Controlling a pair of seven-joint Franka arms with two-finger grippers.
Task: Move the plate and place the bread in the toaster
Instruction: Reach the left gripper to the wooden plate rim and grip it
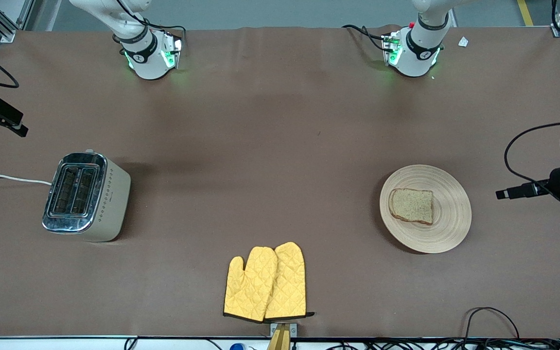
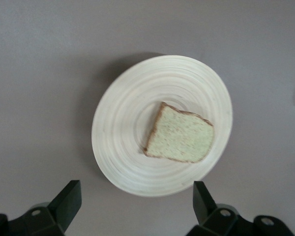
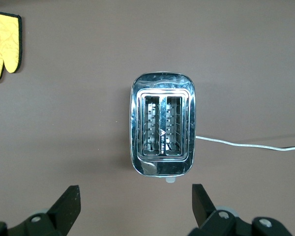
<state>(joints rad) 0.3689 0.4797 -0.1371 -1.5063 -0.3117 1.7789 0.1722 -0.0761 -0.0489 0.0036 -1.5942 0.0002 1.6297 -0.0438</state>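
The round beige wooden plate [image 1: 447,228] lies toward the left arm's end of the table with the brown speckled bread [image 1: 411,205] slice on it. The toaster [image 1: 85,194] stands toward the right arm's end, both slots empty. Both grippers show in the front view. In the left wrist view my left gripper [image 2: 136,201] is open and empty, high over the table beside the plate [image 2: 123,132] and bread [image 2: 179,135]. In the right wrist view my right gripper [image 3: 136,204] is open and empty, high over the table beside the toaster [image 3: 162,125].
Two yellow oven mitts [image 1: 266,282] lie near the table's front edge, midway between plate and toaster; one shows in the right wrist view [image 3: 2,44]. The toaster's white cord [image 1: 8,178] runs off the table's end. Black grippers hang over both table ends.
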